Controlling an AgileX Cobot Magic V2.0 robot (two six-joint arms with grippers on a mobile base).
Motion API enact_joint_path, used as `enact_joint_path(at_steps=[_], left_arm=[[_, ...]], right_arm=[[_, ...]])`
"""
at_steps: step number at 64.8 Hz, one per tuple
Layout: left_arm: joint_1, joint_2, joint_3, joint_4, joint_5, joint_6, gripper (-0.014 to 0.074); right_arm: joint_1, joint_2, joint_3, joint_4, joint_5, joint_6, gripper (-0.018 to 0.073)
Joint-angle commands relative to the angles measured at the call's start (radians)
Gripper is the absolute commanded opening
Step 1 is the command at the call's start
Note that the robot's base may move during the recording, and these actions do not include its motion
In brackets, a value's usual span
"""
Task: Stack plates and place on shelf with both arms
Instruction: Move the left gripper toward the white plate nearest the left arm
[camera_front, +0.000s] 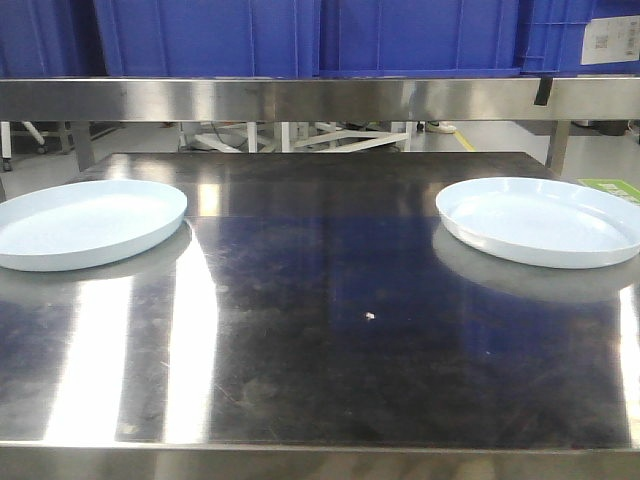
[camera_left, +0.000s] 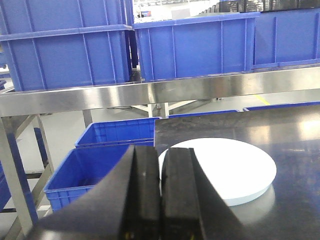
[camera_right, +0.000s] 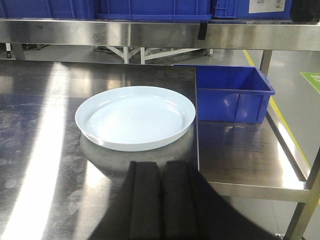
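Note:
Two pale blue plates lie apart on the steel tabletop (camera_front: 330, 300): one plate (camera_front: 85, 222) at the left edge, the other plate (camera_front: 540, 220) at the right. In the left wrist view my left gripper (camera_left: 161, 152) is shut and empty, hanging just short of the left plate (camera_left: 225, 167) near the table's left edge. From the right wrist, my right gripper (camera_right: 161, 165) shows shut and empty, a little nearer than the right plate (camera_right: 135, 117). The shelf's steel rail (camera_front: 300, 98) runs across behind the table. No gripper shows in the front view.
Big blue crates (camera_front: 300, 35) stand on the shelf above the rail. More blue crates (camera_left: 107, 150) sit low, left of the table. A blue crate (camera_right: 232, 92) rests on a lower steel level right of the table. A small speck (camera_front: 370, 317) lies mid-table.

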Motion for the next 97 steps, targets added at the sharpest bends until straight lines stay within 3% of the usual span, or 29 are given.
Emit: enact_joint_path(at_steps=[1,20,26,44,66,85,97], left_arm=[[0.001,-0.024,0.002,-0.001,-0.08,-0.003,0.0083],[0.001,-0.024,0.002,-0.003,-0.087,-0.003,0.0083],[0.003,-0.022,-0.014,-0.05,-0.087,-0.005,0.0083],[0.003,0.066,-0.198,-0.04,-0.011,-0.003,0.0083],[0.003,0.374,-0.45,-0.044,0.141,-0.003,0.0083],[0.003,0.711,-0.573,-0.044,0.156,-0.003,0.0083],[0.003,0.931,-0.69,-0.123,0.263,-0.003,0.0083]], right_arm=[[-0.007,-0.017,0.0,0.003,-0.084,-0.003,0.0056],[-0.007,-0.017,0.0,0.003,-0.084,-0.003,0.0056],[-0.007,-0.017,0.0,0.003,-0.084,-0.003,0.0056],[-0.007,-0.017,0.0,0.003,-0.084,-0.003,0.0056],[-0.007,-0.017,0.0,0.003,-0.084,-0.003,0.0056],[-0.007,-0.017,0.0,0.003,-0.084,-0.003,0.0056],[-0.007,-0.017,0.0,0.003,-0.084,-0.003,0.0056]])
